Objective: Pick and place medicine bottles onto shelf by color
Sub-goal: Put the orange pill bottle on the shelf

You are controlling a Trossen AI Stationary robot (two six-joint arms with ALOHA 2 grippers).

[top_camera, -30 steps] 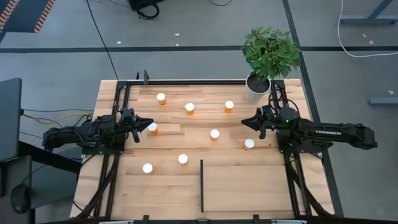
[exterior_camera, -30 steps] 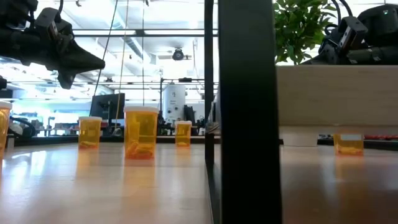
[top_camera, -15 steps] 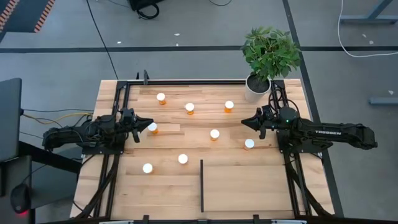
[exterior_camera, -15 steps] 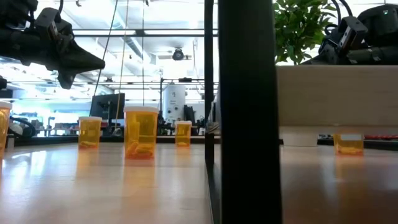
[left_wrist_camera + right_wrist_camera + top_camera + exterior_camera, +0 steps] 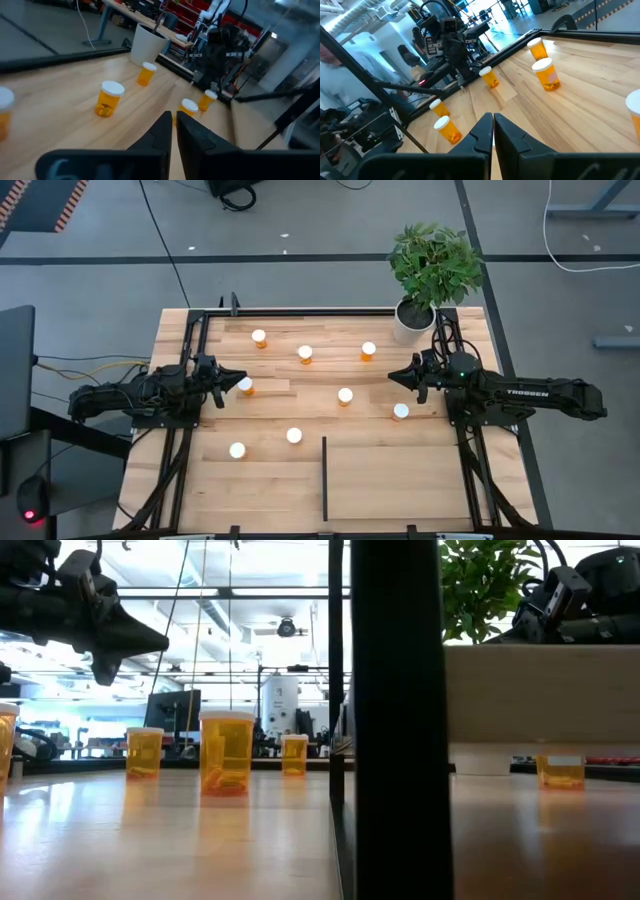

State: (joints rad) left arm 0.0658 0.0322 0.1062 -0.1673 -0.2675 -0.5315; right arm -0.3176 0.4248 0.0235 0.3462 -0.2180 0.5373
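Since nothing had yet been carried across, the shelf [image 5: 395, 478] at the near edge of the worktop [image 5: 175, 485] lay bare, its black strip [image 5: 324, 478] marking it off from the planks to the left. Just beyond it the medicine bottles [image 5: 294, 436] stood upright and well apart, eight white caps scattered over the middle and far half: two near the strip's far end, one [image 5: 400, 411] close under the right arm, one [image 5: 345, 395] in the middle, one [image 5: 245, 385] just beside the left arm, and three in a loose row at the back. They looked spread out so each could be taken singly, I judged. The left gripper [image 5: 224, 377] hovered above the boards at the left side, its jaws pressed together and holding nothing, aimed at the bottle beside it. The right gripper [image 5: 397, 376] hung opposite, likewise clenched and empty, facing inward. Farthest off, the potted plant [image 5: 432, 265] sat at the back right corner, out of the way.
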